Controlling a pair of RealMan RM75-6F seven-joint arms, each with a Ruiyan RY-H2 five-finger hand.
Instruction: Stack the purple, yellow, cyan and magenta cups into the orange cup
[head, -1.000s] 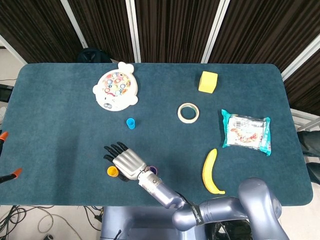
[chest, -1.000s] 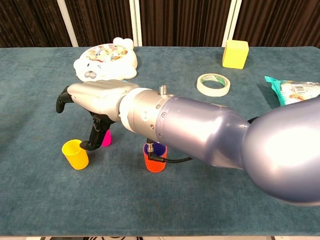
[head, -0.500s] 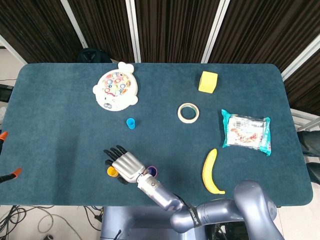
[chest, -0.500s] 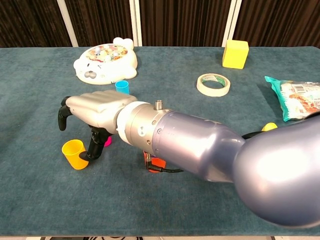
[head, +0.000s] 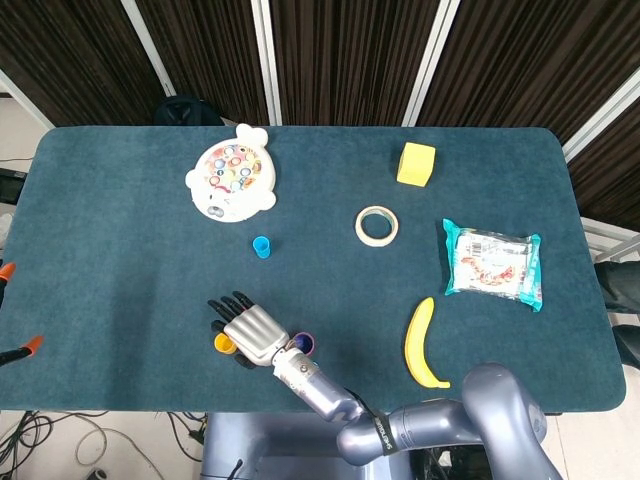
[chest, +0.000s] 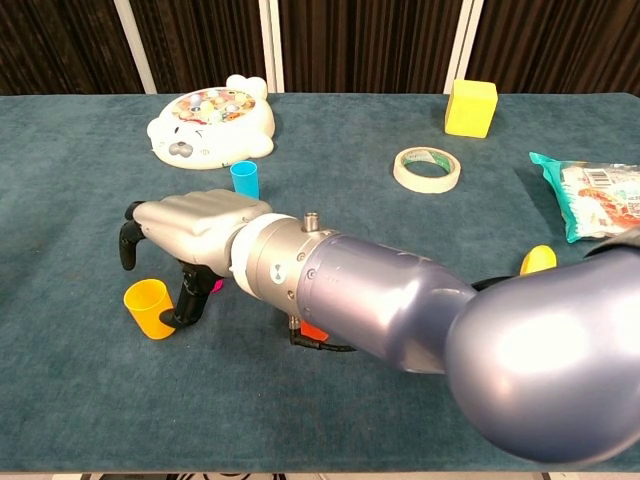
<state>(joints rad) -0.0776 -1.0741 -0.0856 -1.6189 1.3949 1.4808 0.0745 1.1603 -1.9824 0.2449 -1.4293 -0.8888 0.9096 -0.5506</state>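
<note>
The right hand (chest: 190, 232) reaches across to the near left part of the table (head: 120, 230), palm down, its dark-tipped fingers (chest: 127, 247) curled downward around the yellow cup (chest: 149, 307) — the thumb stands just right of the cup, apparently touching its side, though whether the hand actually grips it cannot be told. In the head view the hand (head: 248, 331) covers part of the cup (head: 225, 343).

The yellow cup stands upright, mouth up, long axis vertical; it is a small plain plastic cup, narrowing toward the base. The magenta cup (chest: 213, 285) shows only as a sliver behind the thumb. Just right of the hand, under the wrist, the orange cup (chest: 314, 331) stands with the purple cup (head: 303, 345) nested in it, its rim seen from above. The cyan cup (chest: 245, 180) stands upright farther back, alone, near the animal-shaped toy board (chest: 211, 126).

Farther right lie a tape roll (chest: 426, 167), a yellow block (chest: 471, 107), a snack packet (head: 492, 263) and a banana (head: 421, 344).
</note>
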